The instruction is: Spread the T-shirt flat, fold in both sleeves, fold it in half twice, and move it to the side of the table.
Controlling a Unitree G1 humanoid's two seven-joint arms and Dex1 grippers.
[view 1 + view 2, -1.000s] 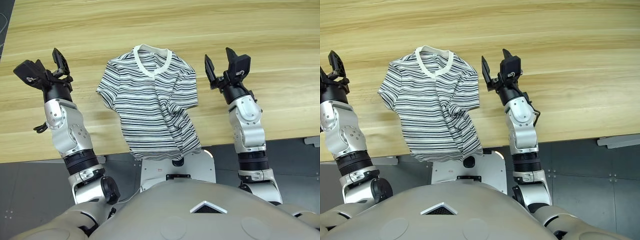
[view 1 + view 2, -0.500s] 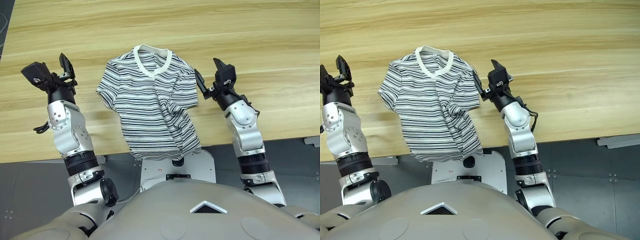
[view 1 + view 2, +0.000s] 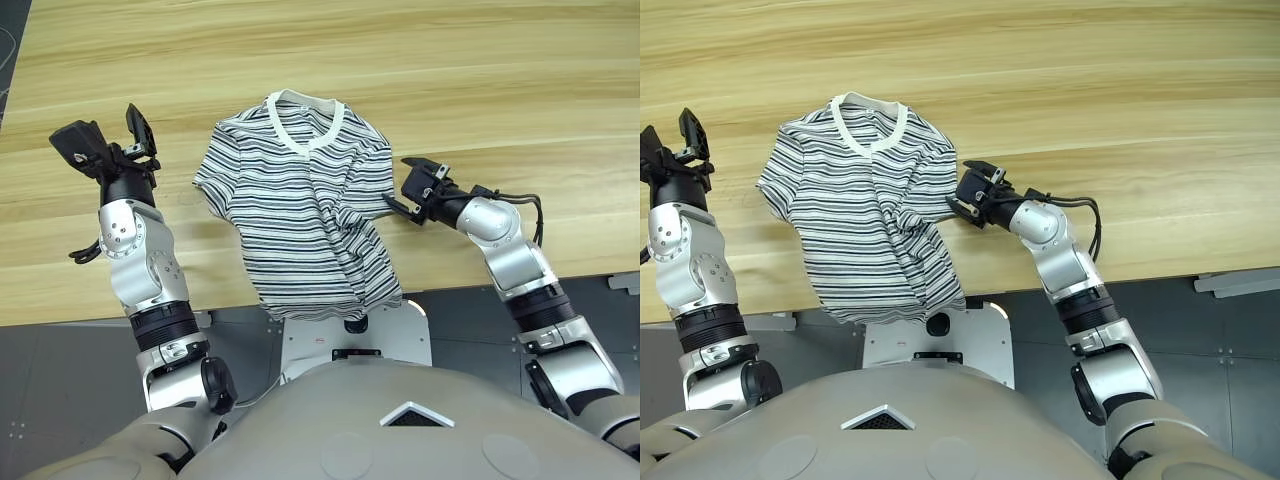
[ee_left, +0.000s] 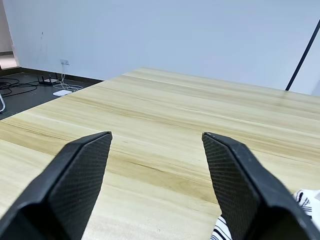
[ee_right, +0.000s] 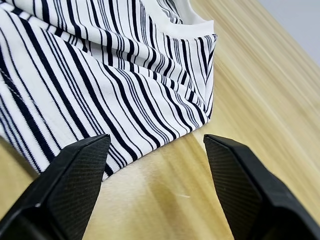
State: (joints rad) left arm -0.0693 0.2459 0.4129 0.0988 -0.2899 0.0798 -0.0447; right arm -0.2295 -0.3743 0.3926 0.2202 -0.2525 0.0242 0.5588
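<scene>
The striped T-shirt (image 3: 300, 215) lay rumpled near the front of the wooden table (image 3: 520, 70), collar away from the robot, hem drooping over the edge, cloth bunched along its right side; the right gripper (image 3: 400, 187) sat low just beside the right sleeve, fingers (image 5: 75, 190) apart and facing the sleeve's edge; the left gripper (image 3: 108, 140) hung above bare wood near the left sleeve but apart from it, its fingers (image 4: 80, 180) spread wide
</scene>
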